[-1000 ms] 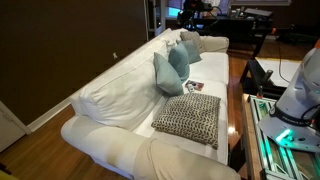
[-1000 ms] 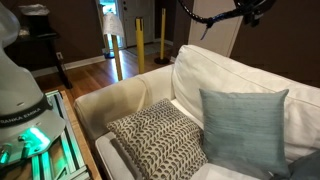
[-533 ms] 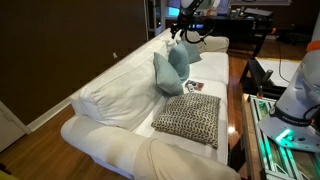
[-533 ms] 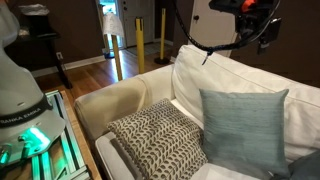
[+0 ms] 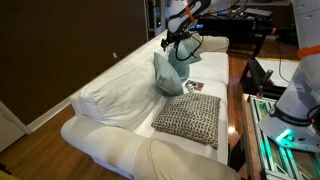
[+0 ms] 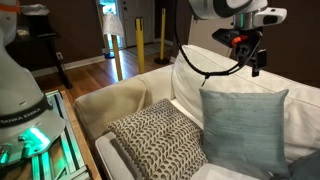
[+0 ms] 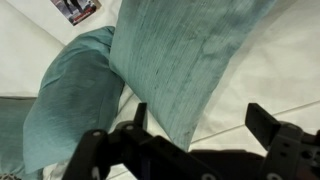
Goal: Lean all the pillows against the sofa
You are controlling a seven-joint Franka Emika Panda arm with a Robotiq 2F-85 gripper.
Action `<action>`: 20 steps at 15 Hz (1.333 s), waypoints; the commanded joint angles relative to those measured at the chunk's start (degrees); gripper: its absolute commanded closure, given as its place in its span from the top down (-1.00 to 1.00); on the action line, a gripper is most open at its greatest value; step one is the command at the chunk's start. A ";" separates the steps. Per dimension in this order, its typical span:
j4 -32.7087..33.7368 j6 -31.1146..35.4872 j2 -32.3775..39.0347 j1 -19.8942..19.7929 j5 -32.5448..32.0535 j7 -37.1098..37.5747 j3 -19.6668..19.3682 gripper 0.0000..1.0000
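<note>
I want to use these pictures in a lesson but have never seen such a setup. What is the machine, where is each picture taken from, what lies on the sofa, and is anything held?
The machine is a robot arm with a two-fingered hand at its tip. Two pictures come from cameras standing in the room, viewing the white sofa from different places. The third comes from a camera on the arm's wrist, looking past the hand's dark fingers. On the seat a black-and-cream patterned pillow lies nearly flat. Three teal pillows stand further along, propped against the back cushions, with a magazine-like paper beside them. The hand hovers over the teal pillows, fingers apart, holding nothing.
</note>
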 commanded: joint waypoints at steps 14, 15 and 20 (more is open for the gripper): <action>8.46 15.00 22.18 6.11 0.74 11.56 -4.25 1.00; 8.95 15.31 23.27 6.50 1.08 12.37 -4.57 1.00; 11.33 15.87 27.74 8.03 1.53 14.98 -6.33 0.49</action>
